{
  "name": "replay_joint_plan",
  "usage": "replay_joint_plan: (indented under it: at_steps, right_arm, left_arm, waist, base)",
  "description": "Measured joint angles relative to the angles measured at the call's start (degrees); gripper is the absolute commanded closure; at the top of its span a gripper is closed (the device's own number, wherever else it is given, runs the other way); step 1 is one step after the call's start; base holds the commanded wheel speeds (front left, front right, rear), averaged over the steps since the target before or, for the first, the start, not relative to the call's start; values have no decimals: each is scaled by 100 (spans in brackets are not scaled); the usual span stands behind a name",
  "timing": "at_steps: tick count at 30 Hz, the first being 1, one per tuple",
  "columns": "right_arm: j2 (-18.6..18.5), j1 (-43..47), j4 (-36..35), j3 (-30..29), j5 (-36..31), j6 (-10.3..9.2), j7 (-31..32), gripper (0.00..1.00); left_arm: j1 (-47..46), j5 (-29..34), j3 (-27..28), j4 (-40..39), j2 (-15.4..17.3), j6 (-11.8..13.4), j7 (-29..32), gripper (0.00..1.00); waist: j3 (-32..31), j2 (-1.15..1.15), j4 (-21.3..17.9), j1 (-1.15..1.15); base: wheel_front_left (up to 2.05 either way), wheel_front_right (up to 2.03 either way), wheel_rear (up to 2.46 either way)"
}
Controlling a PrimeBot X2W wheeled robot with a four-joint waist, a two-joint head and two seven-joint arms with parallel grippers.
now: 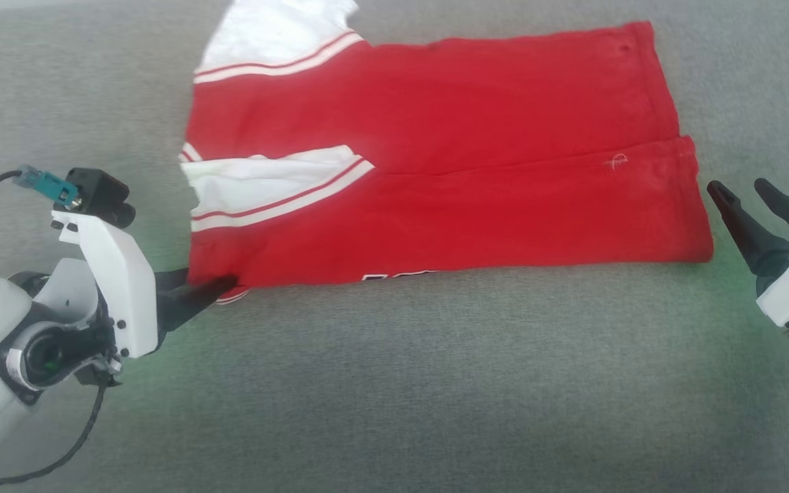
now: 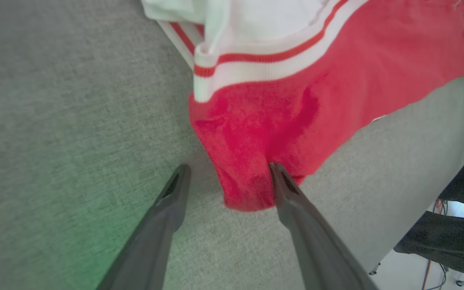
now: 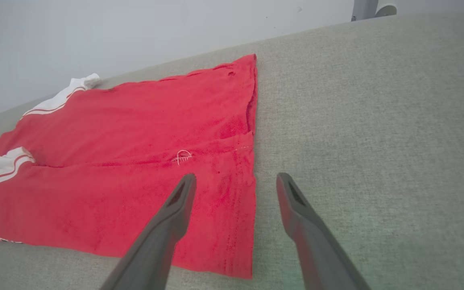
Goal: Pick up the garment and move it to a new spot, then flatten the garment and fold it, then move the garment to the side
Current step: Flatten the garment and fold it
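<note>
The red garment (image 1: pixel 449 171) lies folded lengthwise and flat on the grey cloth surface (image 1: pixel 394 383), its white sleeves with striped trim at the left and a strip of lettering peeking out at its near edge. My left gripper (image 1: pixel 213 284) is at the garment's near-left corner. In the left wrist view that gripper (image 2: pixel 228 167) is open, and the red corner of the garment (image 2: pixel 296 100) droops loose between the fingers, against the right one. My right gripper (image 1: pixel 737 185) hovers open just off the garment's right end. In the right wrist view it (image 3: pixel 236 176) straddles the hem edge of the garment (image 3: pixel 135 161).
Grey cloth surface stretches wide in front of the garment and to both sides. A pale wall (image 3: pixel 135 32) rises behind its far edge. Past the surface's edge, dark shapes and cables (image 2: pixel 453 233) show. A black cable (image 1: pixel 59 459) hangs from my left wrist.
</note>
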Motion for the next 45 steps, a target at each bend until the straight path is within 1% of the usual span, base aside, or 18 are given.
replay_joint_plan:
  at_steps: [3,4,5,6,7,11,13,16,19,23,28,29,30,31,35,38,40,45]
  right_arm:
    - [19,-9,-2,-2,-2,0,-3,0]
    - [20,-14,0,0,-3,0,-4,0]
    - [24,-21,1,9,-7,0,-7,0]
    - [22,-23,2,20,-12,-1,-5,0]
    - [14,-24,4,37,-25,-1,-4,0]
    - [-116,-36,-37,204,-60,0,240,0]
    - [-242,-38,-67,355,-60,0,582,0]
    - [-543,-81,-165,619,-155,0,1204,0]
    - [-734,-267,-245,808,-186,0,1845,0]
    - [-792,-570,-261,888,-283,0,2394,0]
    - [-757,-848,-24,976,-558,0,2899,0]
    - [-773,-886,3,1004,-573,0,3015,56]
    - [-792,-907,18,1022,-578,0,3117,88]
    - [-805,-910,22,1026,-567,0,3187,100]
    - [-813,-885,-5,987,-490,1,3259,100]
    - [-833,-763,-45,870,-415,1,3251,100]
    - [-890,-626,-94,789,-346,1,3234,100]
    - [-1073,-199,-343,649,-163,1,3252,100]
  left_arm:
    - [-46,-171,3,310,-96,-88,230,0]
    - [-88,-175,-8,407,-114,-126,300,22]
    - [-127,-176,-14,499,-138,-151,345,57]
    - [-154,-183,-14,579,-180,-193,376,80]
    - [-179,-227,-4,653,-215,-231,399,100]
    - [-218,-256,19,873,-282,-375,356,100]
    - [-222,-243,23,905,-394,-410,305,100]
    - [-286,-154,-3,904,-446,-472,281,100]
    - [-341,-79,-21,891,-522,-504,232,100]
    - [-447,-1,-36,865,-659,-549,156,100]
    - [-569,113,-56,845,-826,-593,108,100]
    - [-580,138,-57,853,-855,-602,73,100]
    - [-583,140,-55,868,-892,-611,49,100]
    - [-599,143,-59,891,-934,-617,24,100]
    - [-625,186,-75,980,-1050,-638,-97,100]
    - [-576,196,-90,995,-1076,-643,-225,100]
    - [-483,249,-100,929,-1009,-643,-358,100]
    - [-32,236,-102,513,-651,-643,-671,100]
  waist:
    - [100,0,-119,0]
    - [127,0,-157,0]
    - [149,0,-195,0]
    - [169,0,-227,0]
    - [184,0,-253,0]
    - [199,0,-303,0]
    - [202,0,-290,0]
    - [230,0,-244,0]
    - [274,0,-174,0]
    - [371,0,-68,0]
    - [500,0,85,0]
    - [518,0,113,0]
    - [534,0,142,0]
    - [542,0,173,0]
    - [515,0,265,0]
    - [412,0,299,0]
    - [320,0,315,0]
    - [66,0,340,0]
  base:
    - [0,0,0]
    - [0,0,0]
    - [0,0,0]
    - [0,0,0]
    - [0,0,0]
    - [0,0,0]
    - [0,0,0]
    - [0,0,0]
    - [0,0,0]
    - [0,0,0]
    - [0,0,0]
    - [0,0,0]
    - [0,0,0]
    - [0,0,0]
    - [0,0,0]
    - [0,0,0]
    - [0,0,0]
    - [0,0,0]
